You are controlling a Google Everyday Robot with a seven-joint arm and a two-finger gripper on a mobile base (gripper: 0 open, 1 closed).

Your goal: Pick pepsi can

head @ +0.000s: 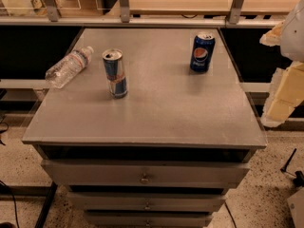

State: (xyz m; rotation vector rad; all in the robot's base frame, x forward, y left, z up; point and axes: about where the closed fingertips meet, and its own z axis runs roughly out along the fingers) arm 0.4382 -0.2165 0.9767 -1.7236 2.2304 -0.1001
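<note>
I see a table [156, 118] carrying three things. The pepsi can [202, 52] stands upright at the far right. A slimmer can [115, 73] stands left of centre, nearer me. A water bottle [69, 66] lies on its side near the left edge. My end effector [284, 87] hangs beyond the table's right side, apart from the pepsi can.

The robot's cream-coloured gripper [282, 96] hangs at the right edge of the scene, just off the right side of a grey metal cabinet [166, 113]. To the gripper's left, well apart from it, the pepsi can [202, 52] stands upright near the top's far right corner. Farther left of the gripper stands a slim blue-and-silver can [115, 73], also upright. Beyond it, a clear water bottle [69, 67] lies on its side at the left edge. Drawers [145, 174] line the cabinet's front.
</note>
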